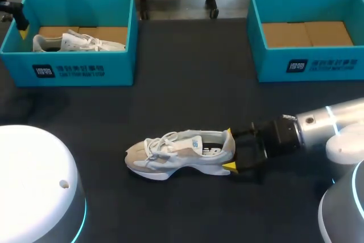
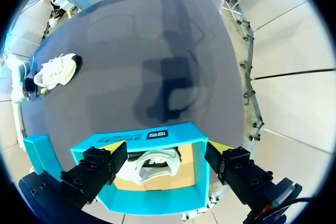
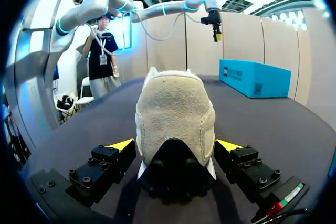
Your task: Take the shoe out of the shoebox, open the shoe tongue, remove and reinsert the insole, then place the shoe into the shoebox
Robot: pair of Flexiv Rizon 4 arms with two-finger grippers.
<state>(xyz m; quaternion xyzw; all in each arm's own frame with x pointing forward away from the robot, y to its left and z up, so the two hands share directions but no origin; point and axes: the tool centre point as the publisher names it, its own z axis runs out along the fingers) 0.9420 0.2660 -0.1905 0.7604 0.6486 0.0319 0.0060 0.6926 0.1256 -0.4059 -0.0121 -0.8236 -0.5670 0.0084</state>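
A white and beige shoe (image 1: 176, 152) lies on its sole in the middle of the black table (image 1: 193, 83), toe to the left. My right gripper (image 1: 230, 150) is open, with the shoe's heel (image 3: 176, 108) between its yellow tips and a thin gap on either side. A second white shoe (image 1: 77, 42) lies in the left teal shoebox (image 1: 74, 69). My left gripper (image 2: 165, 150) hangs open high above that box (image 2: 142, 137) and the shoe in it (image 2: 155, 163); the head view catches it at the box's far left corner (image 1: 21, 27).
A second teal shoebox (image 1: 307, 61) stands at the back right with only its cardboard floor showing. My left arm's base (image 1: 34, 186) fills the front left corner. In the left wrist view the table shoe (image 2: 55, 72) lies far off to the left.
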